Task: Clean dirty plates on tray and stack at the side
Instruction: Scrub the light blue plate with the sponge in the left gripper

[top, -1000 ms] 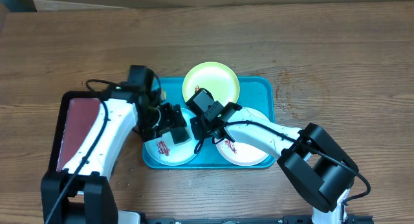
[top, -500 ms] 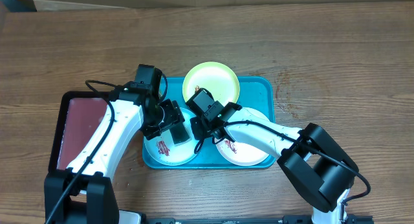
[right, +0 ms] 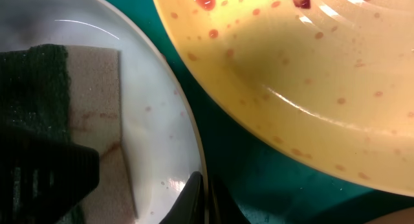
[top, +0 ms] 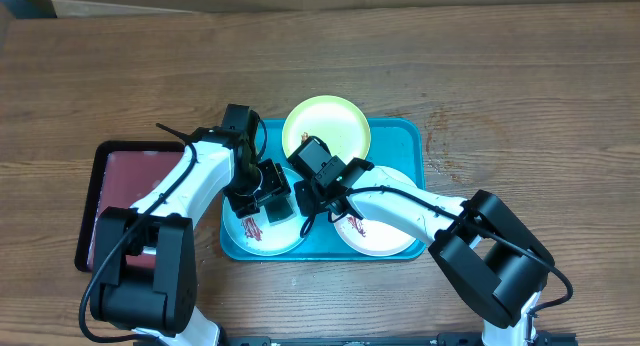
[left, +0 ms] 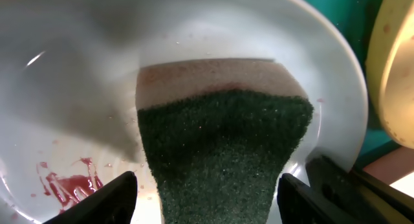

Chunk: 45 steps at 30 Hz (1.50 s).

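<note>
On the blue tray [top: 402, 136], the green plate [top: 326, 126] sits at 12 o'clock, a pale plate [top: 250, 242] at 7 and a white plate [top: 388, 242] at 5, both smeared red. The left gripper [left: 207, 191] is closing on a sponge [left: 223, 140] lying on the pale plate. The right gripper [right: 200, 198] is clenched at that plate's rim, toward 2 o'clock.

Left wrist: sponge [left: 223, 159] cropped by the bottom edge. Only the tips of the left gripper [left: 207, 201] show, so contact with the sponge is unclear. Left plate [left: 77, 88] runs off top and left.

Right wrist: lime green plate [right: 310, 88] cropped top and right. Dark blurred shape [right: 45, 179] lower left, unidentifiable. Right gripper [right: 204, 198] is just closed tips at the bottom edge.

Overhead: right arm [top: 400, 201] hides part of the white plate [top: 385, 241].
</note>
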Tool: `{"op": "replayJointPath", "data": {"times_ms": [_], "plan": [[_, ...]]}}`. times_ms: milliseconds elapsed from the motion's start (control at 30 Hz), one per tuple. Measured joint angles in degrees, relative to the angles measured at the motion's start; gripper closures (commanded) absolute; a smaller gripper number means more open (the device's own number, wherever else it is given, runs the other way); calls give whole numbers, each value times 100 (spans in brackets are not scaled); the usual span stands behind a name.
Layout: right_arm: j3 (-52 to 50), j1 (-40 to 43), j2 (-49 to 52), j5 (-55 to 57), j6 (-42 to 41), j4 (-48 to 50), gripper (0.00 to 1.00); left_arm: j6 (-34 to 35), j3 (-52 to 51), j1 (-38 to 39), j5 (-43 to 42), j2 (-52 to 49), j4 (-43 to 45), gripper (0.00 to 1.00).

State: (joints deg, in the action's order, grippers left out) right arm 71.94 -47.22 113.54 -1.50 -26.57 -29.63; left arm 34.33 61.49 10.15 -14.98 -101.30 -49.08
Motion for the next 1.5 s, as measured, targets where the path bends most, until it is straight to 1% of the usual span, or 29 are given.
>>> {"op": "replayJointPath", "data": {"times_ms": [67,300,400,467,500,633,700,733,833,867,1067,1200,1500], "plan": [[0,0,0,0,2,-2,96,-33,-2,0,-4,0,-44,39],[0,0,0,0,0,-2,96,-9,-2,107,35,-39,-59,40],[0,-2,0,2,0,-2,96,7,-2,227,66,-203,-35,45],[0,0,0,0,0,0,96,22,0,299,66,-297,-39,57],[0,-2,0,0,0,-4,96,17,0,317,66,-299,-39,60],[0,0,2,2,0,-4,96,44,4,337,66,-313,-42,63],[0,0,2,0,0,-4,96,44,4,339,68,-315,-42,67],[0,0,2,0,0,-4,96,44,4,337,68,-315,-44,71],[0,0,2,0,0,-7,96,26,4,337,90,-319,-42,94],[0,0,2,0,2,-4,96,26,4,339,103,-326,-44,96],[0,-2,2,-15,0,-13,96,26,33,330,225,-337,-136,96],[0,-2,2,-22,-2,-22,96,26,61,238,492,-341,-400,96],[7,4,2,-26,-2,-42,96,26,267,-616,1423,-459,-1405,96]]}}
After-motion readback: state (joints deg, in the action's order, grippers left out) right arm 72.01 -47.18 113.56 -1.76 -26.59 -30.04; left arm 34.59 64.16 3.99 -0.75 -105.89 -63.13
